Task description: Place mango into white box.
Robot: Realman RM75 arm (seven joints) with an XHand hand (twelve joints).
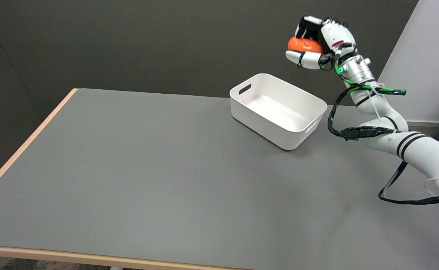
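Your right hand [319, 47] grips mango [304, 45], high above desk's far right corner. Box [279, 129] empty; lowering, release remain.

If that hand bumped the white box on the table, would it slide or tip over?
The white box would probably slide, not tip: it looks low and wide and sits flat on the smooth grey table. It looks empty and thin-walled, so likely light. The right hand, holding the mango, is well above it.

The robot hand [319, 43] hides part of the mango [304, 45].
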